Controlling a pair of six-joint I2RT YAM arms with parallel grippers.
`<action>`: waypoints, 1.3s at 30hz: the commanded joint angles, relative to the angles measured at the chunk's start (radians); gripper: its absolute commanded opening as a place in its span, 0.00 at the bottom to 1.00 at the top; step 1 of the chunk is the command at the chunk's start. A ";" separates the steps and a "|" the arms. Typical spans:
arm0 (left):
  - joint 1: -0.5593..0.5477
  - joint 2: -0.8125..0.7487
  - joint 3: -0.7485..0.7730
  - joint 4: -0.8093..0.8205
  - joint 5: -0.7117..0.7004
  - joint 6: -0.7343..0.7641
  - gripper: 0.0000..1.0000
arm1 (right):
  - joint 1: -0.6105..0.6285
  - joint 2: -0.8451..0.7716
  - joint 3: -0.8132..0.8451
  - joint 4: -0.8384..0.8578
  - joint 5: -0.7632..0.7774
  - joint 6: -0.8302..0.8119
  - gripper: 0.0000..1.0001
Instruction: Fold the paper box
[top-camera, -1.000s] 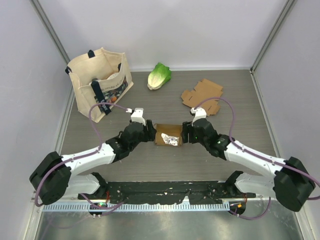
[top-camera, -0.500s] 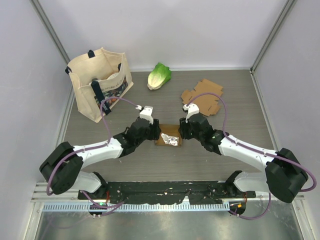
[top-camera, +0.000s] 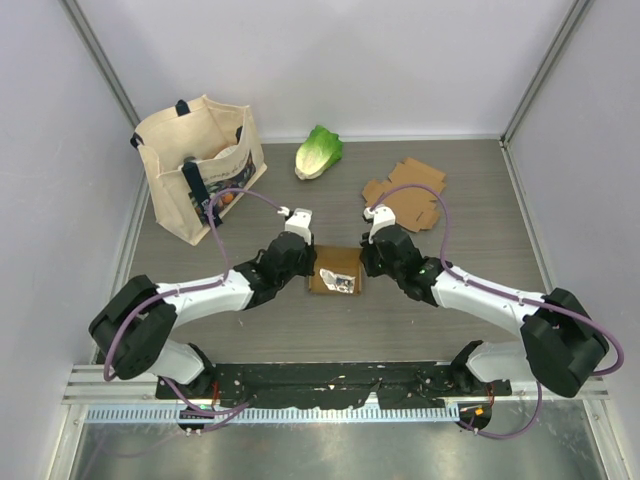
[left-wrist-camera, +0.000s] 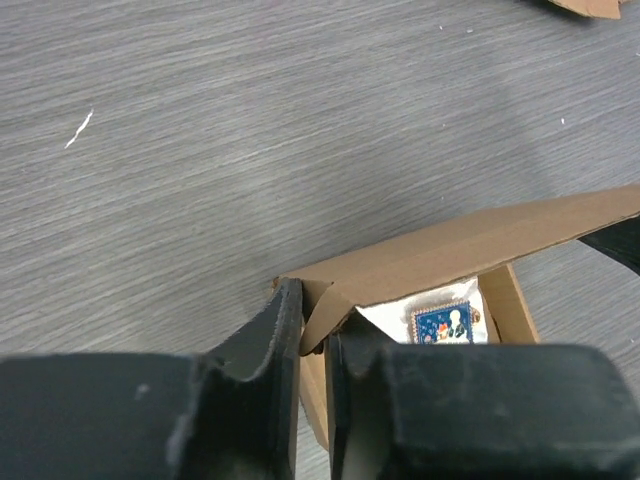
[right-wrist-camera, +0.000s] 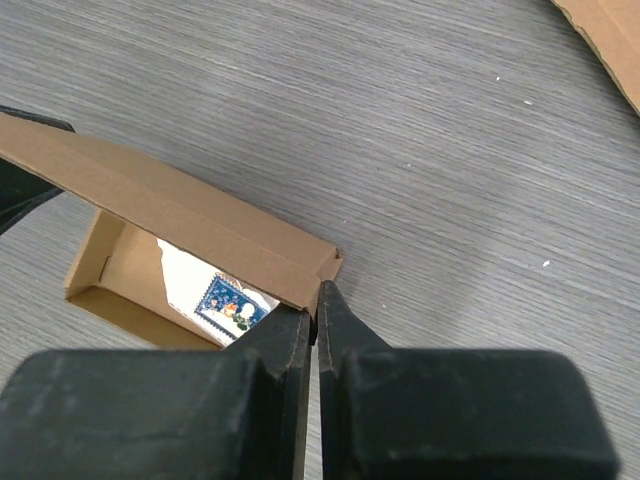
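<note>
Centre of the worktop (top-camera: 500, 230), between the two arms: paper box (top-camera: 335, 272), brown card, open on top. Inside it lies a white slip (left-wrist-camera: 425, 310) with a small blue picture on it. One long flap (right-wrist-camera: 180, 215) leans over the opening, seen in both wrist views.

Left fingers (left-wrist-camera: 280, 335) are at the box's left end, clamped on a corner fold of card; the fold sits between the two fingers. Right fingers (right-wrist-camera: 298, 340) are at the box's right end, pressed almost together and pinching the thin card edge at that corner.

Far left: cloth tote bag (top-camera: 200, 165), upright, with things inside too small to tell. Head of lettuce (top-camera: 318, 150) near the back wall, just right of the bag. Flat cardboard sheet (top-camera: 405, 192) beyond the right arm, apart from the box. Purple cables (top-camera: 215, 215) loop over both arms.
</note>
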 joint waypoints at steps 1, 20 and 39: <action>0.000 0.019 0.062 0.008 -0.032 0.015 0.11 | -0.003 0.009 0.041 0.080 0.003 0.038 0.03; -0.137 0.102 0.036 0.095 -0.299 -0.067 0.00 | 0.209 0.049 -0.083 0.307 0.497 0.104 0.00; -0.214 0.152 0.017 0.041 -0.401 -0.225 0.00 | 0.356 0.077 -0.245 0.584 0.721 0.090 0.01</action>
